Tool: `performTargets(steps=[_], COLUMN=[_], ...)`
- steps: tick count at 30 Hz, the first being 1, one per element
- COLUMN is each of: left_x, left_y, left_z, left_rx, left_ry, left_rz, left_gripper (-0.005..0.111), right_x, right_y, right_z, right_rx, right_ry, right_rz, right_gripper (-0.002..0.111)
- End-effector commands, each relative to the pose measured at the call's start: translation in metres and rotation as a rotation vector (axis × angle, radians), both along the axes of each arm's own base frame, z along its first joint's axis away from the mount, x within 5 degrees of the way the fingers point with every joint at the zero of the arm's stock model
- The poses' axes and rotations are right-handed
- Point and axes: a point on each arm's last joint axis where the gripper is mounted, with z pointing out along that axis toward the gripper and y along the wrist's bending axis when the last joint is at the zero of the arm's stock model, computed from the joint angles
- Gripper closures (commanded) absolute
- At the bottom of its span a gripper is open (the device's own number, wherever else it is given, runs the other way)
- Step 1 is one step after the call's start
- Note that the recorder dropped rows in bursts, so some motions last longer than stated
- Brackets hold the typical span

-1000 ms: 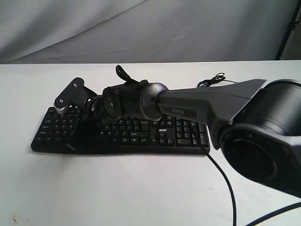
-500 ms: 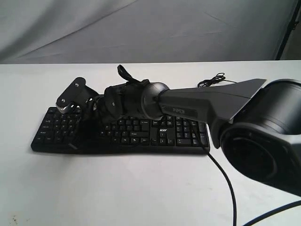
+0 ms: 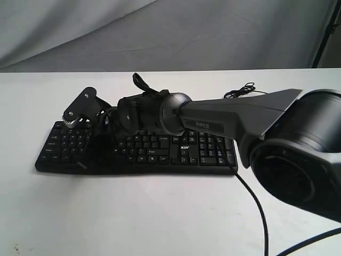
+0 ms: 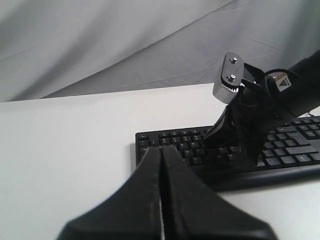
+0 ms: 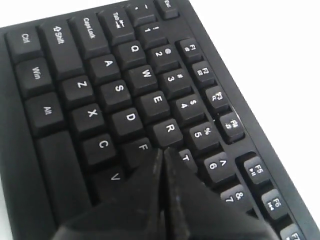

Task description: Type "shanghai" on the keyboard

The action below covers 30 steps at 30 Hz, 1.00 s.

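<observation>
On the white bench (image 3: 160,213), the "acer" keyboard (image 3: 184,147); right gripper (image 5: 162,151) jaws together beside R, left gripper (image 4: 161,148) likewise closed.

a white table (image 3: 133,213) stands before a creased grey cloth backdrop (image 3: 186,32).

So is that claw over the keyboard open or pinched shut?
Shut. On the right gripper both fingers press together with no gap, tips over the keyboard near F and R.
</observation>
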Motion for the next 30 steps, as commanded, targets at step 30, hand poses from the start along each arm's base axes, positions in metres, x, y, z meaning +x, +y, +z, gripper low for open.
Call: performTargets(steps=[30], left_x=[0.000], left_y=[0.000], left_z=[-0.001], left_rx=[-0.003], left_ry=[-0.004], left_rz=[-0.003], left_gripper=[0.107], right_x=[0.005], right_y=[-0.017], right_z=[0.009], right_rx=[-0.046], right_ry=[0.004], right_rz=[0.005], right_gripper=[0.108])
